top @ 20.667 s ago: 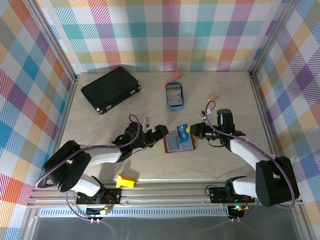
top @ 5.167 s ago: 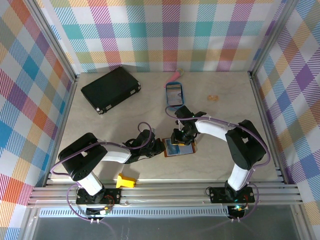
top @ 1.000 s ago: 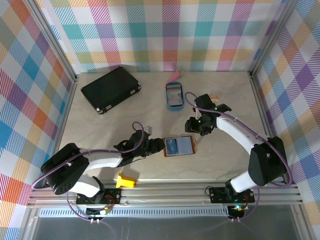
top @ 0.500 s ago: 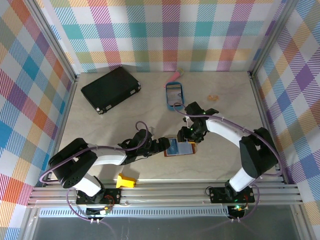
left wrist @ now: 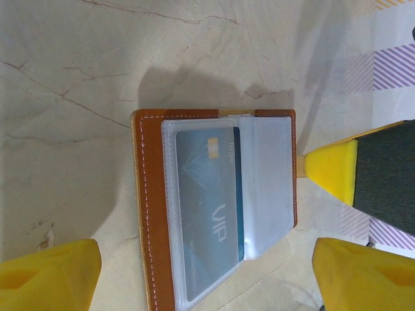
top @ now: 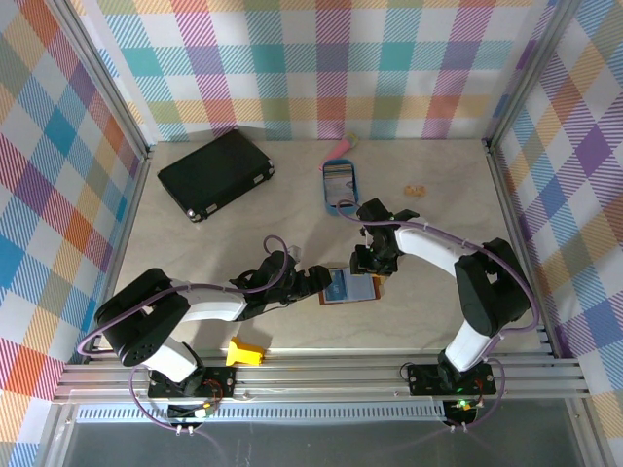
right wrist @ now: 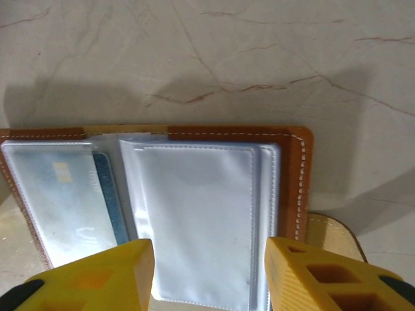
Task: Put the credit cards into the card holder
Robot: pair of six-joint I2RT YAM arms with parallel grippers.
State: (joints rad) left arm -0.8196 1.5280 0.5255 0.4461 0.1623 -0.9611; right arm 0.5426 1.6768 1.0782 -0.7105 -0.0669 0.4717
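Brown leather wallet (top: 352,287) lies open and flat on the table (top: 438,195), near centre, between the two hands. One blue card (left wrist: 206,207) sits inside its left clear sleeve. Left hand (top: 316,281) is at the wallet's left edge, fingers spread wide, holding nothing. Right hand (right wrist: 207,262) is partly open over the right sleeve, fingers either side of it, clamping nothing.

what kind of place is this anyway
Probably a robot lab test cell: a marble-look tabletop boxed in by plaid-print walls on aluminium rails, with a left arm and right arm bolted at its near edge.
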